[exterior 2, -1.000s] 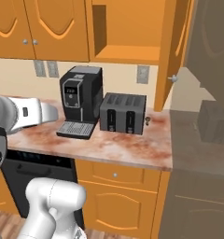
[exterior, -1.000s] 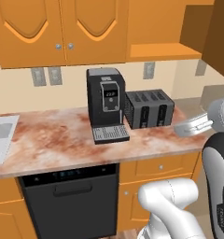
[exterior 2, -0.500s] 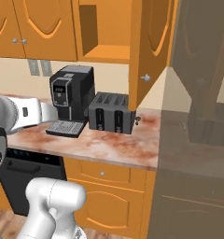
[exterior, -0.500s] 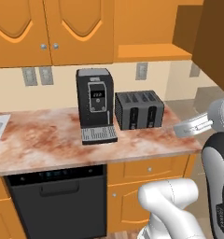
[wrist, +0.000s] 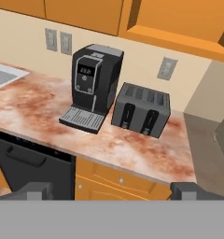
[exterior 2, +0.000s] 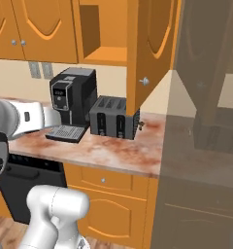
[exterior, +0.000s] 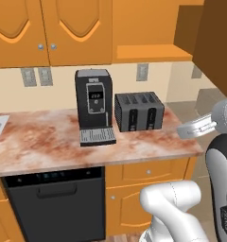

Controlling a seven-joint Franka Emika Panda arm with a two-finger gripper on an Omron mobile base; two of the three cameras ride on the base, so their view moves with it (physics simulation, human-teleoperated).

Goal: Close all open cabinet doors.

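Orange-brown cabinet door [exterior 2: 150,53] stands swung out above the toaster [exterior 2: 114,117]; our hand [wrist: 109,190] spread, empty. We risk clipping the door's edge if approach cuts close.

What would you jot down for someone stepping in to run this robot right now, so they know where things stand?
End effector: open, holding nothing, looking down over the counter at the coffee machine and toaster.
Cabinet doors: the pair of upper doors left of the coffee machine are shut. One upper door stands swung out over the counter's right end, its open shelf exposed.
Done: nothing yet on the open door.
Left: reach the swung-out door and push it shut.
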